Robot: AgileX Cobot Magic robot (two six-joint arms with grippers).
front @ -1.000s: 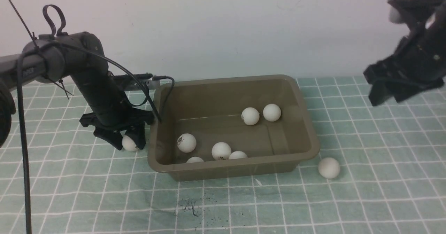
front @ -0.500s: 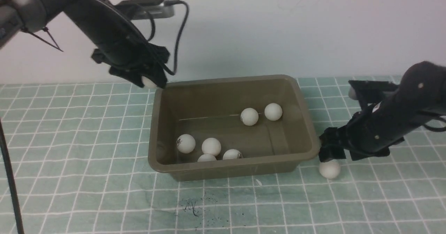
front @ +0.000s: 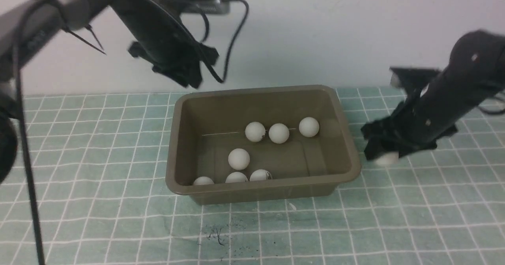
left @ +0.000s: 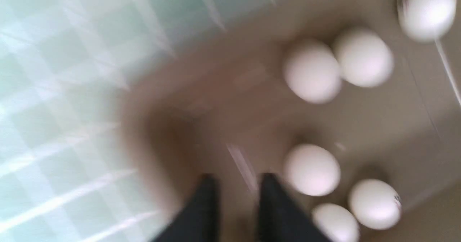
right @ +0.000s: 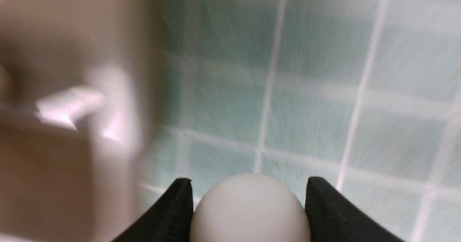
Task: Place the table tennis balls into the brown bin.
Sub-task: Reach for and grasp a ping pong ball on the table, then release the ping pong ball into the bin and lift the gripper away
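Since half a second ago the left gripper (front: 192,80) has let go of its ball. Seven balls (front: 238,159) now lie in the bin (front: 256,194) where six lay, and most of those already inside are about where they were. The right gripper (front: 384,156), which was poised over the eighth ball (front: 388,159) near the bin's near right corner, now clenches it and holds it farther back, just right of the bin's right rim.

Three of the seven stand in a row toward the far wall, one sits in the middle of the floor, and three lie against the near wall, left of centre (one of these shows a dark logo). That makes eight balls, one bin and two arms.

In the right wrist view the ball (right: 248,213) sits squeezed between two black fingers (right: 173,213). The left gripper hangs over the bin's far left corner. Its wrist view, badly blurred, shows the fingers (left: 205,213) a little apart with nothing between them, and six balls below.

The bin stands on a pale green cloth (front: 98,217) with a white grid. Dark scribbles (front: 216,233) mark the cloth near the bin's near side. A plain white wall (front: 315,28) stands behind. A black cable (front: 232,40) loops from the left arm.
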